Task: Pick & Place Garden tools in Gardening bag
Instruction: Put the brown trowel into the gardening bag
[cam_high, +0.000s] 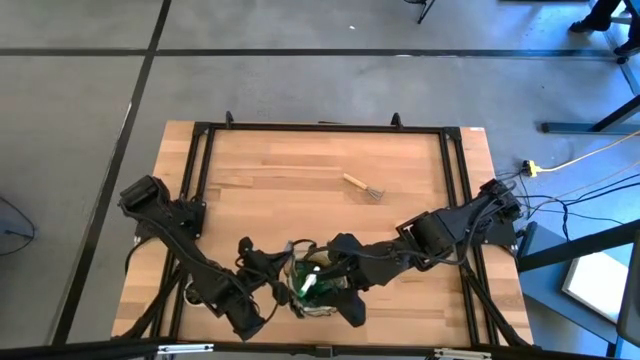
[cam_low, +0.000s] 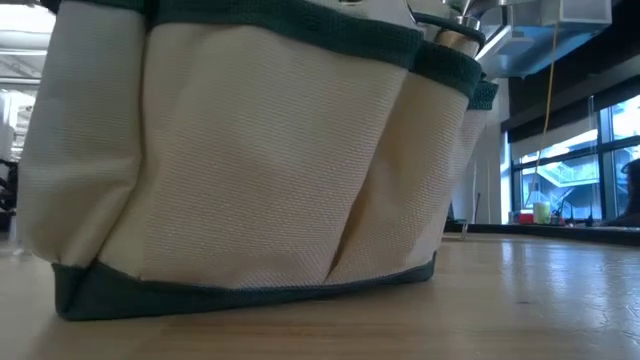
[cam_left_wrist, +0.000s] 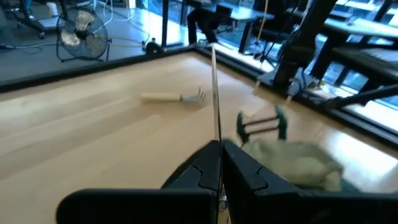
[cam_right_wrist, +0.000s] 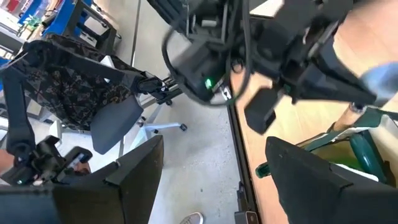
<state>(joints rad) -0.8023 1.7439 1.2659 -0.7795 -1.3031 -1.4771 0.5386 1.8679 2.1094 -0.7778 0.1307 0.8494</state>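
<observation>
The gardening bag (cam_high: 312, 288), khaki with dark green trim, stands on its base near the table's front edge and fills the low view (cam_low: 240, 150). A wooden handle (cam_low: 456, 40) sticks up from one of its side pockets. A wooden-handled fork (cam_high: 362, 186) lies flat on the table farther back. My left gripper (cam_left_wrist: 219, 146), just left of the bag, is shut on a thin metal strip (cam_left_wrist: 215, 93) seen edge-on; which tool it belongs to I cannot tell. My right gripper (cam_right_wrist: 214, 143) hangs open over the bag with nothing between its fingers. My left gripper pinches the thin metal strip between its two fingers, at the strip's lower end (cam_left_wrist: 218, 138). The strip runs straight up from the fingertips, crosswise to the fingers. It is clear of the table.
The bag's dark green loop handle (cam_left_wrist: 261, 124) stands up beside the left gripper. Black frame rails (cam_high: 320, 128) run round the tabletop. The bare wood around the fork is free room. Both arms crowd over the bag at the front edge.
</observation>
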